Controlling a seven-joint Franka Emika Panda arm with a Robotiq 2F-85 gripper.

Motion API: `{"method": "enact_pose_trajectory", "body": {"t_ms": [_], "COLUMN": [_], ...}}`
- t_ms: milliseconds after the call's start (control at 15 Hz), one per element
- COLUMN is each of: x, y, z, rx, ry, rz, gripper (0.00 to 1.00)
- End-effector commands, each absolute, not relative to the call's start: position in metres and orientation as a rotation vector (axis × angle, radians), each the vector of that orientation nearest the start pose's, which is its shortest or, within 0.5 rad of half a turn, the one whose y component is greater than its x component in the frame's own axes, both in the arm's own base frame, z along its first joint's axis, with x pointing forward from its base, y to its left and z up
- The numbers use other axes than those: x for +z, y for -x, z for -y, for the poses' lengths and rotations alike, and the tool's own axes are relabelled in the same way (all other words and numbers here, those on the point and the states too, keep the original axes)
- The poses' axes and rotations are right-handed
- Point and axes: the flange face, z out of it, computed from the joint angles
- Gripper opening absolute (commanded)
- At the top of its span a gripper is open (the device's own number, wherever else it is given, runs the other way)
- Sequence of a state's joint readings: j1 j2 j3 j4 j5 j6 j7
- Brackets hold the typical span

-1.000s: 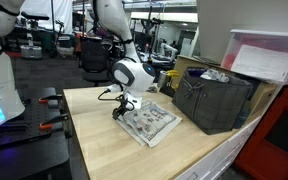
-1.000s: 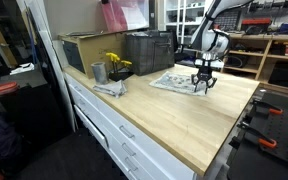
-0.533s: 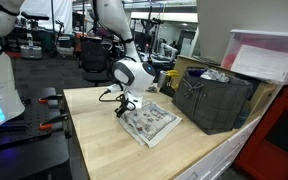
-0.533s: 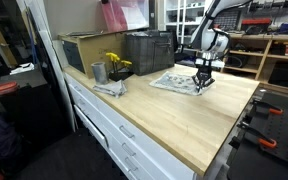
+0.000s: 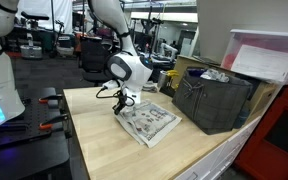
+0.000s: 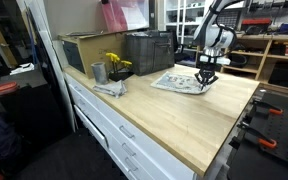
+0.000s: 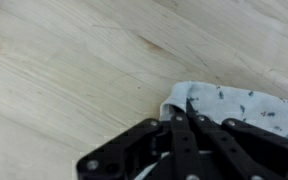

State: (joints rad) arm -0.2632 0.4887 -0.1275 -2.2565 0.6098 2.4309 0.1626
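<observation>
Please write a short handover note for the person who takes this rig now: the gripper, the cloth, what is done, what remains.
Gripper: shut, pinching one edge of the patterned cloth.
Cloth: on the wooden table, beside the black crate; most of it lies flat.
Done: the edge is gripped.
Left: the cloth is not yet lifted clear of the table.

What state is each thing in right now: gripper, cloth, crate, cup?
Gripper: shut, pinching the cloth's edge.
Cloth: spread on the table, one edge caught in the gripper.
Crate: upright, open at the top, clear of the gripper.
Cup: upright, untouched.
</observation>
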Motion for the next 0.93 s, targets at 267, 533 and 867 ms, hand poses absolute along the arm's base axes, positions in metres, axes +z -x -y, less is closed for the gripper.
{"method": "enact_pose_trajectory", "body": {"t_ms": [267, 533, 867], "x": [0.132, 0.133, 0.146], "y": [-0.410, -0.400, -0.401], "z": [0.165, 0.157, 0.161], "rx": [0.414, 0.428, 0.364], "ry": [2.601, 2.646, 2.693], "rz": [-1.437, -1.470, -1.550], "gripper": [0.01, 0.01, 0.51]}}
